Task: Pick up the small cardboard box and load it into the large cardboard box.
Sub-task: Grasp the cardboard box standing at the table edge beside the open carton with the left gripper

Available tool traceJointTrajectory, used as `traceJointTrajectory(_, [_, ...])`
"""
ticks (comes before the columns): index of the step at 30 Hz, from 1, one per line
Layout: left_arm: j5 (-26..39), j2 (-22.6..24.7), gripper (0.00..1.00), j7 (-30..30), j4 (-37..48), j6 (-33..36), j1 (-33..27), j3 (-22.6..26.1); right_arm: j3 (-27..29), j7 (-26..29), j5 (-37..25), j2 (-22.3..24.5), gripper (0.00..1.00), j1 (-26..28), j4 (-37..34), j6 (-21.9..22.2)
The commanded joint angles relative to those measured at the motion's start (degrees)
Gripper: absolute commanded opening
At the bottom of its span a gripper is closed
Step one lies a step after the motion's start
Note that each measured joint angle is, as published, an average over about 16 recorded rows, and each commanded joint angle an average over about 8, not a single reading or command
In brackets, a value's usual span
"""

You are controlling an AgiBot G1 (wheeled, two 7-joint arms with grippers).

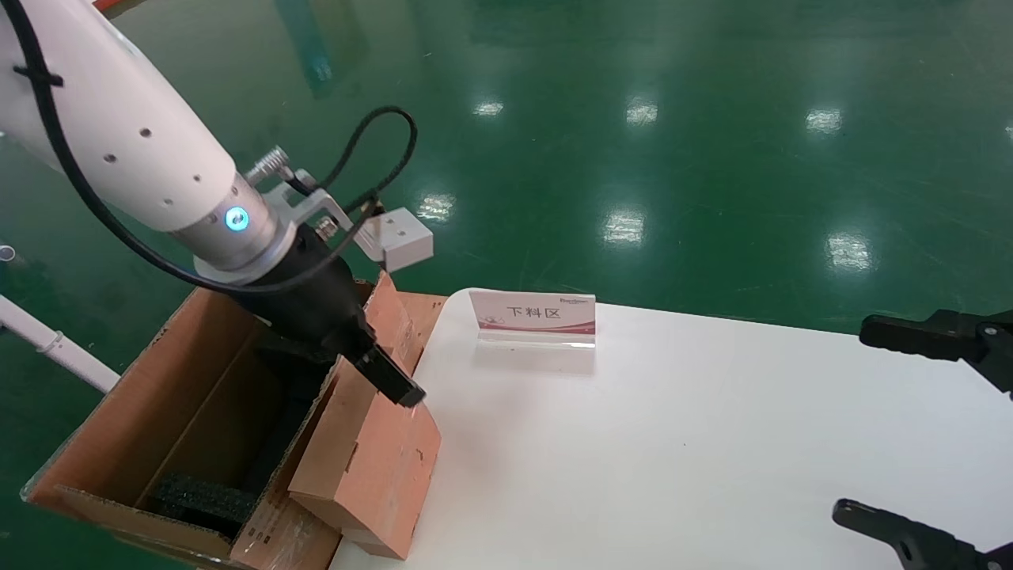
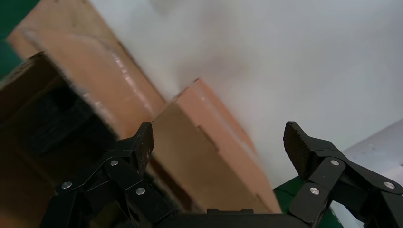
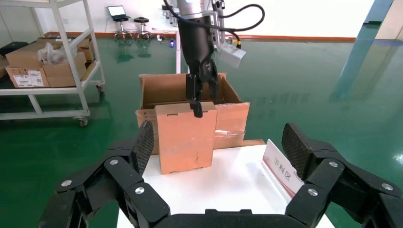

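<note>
The small cardboard box (image 1: pixel 372 467), a plain brown elongated corrugated carton, stands on end at the white table's (image 1: pixel 673 443) left edge, its long axis near upright and leaning slightly, its broad face toward the right arm, touching the taped flap of the large cardboard box (image 1: pixel 150 412), a big brown open carton with black foam (image 1: pixel 202 497) inside. The left gripper (image 1: pixel 372 364) straddles its top edge, still open, one finger either side of the panel, probably to lift it over that flap. The right gripper (image 3: pixel 216 142) hangs parked over the table's right side, fingers spread wide and empty. A small white and red sign (image 1: pixel 534 314) stands beyond.
</note>
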Motion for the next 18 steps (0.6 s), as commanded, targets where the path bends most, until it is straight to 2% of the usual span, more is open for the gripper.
traceJointTrajectory(1, [-0.3, 0.2, 1.0, -1.4, -0.1, -0.2, -2.1, 2.5, 0.0, 0.0, 0.0, 0.0, 1.0, 0.0, 0.0, 0.0])
traceJointTrajectory(10, [-3.0, 0.7, 1.0, -4.7, -0.1, -0.9, -5.6, 11.1, 0.0, 0.0, 0.0, 0.0, 1.0, 0.0, 0.0, 0.0])
traceJointTrajectory(18, [-4.0, 0.9, 1.0, -6.3, -0.1, -2.2, -5.7, 15.8, -0.1, 0.0, 0.1, 0.0, 1.0, 0.0, 0.0, 0.0])
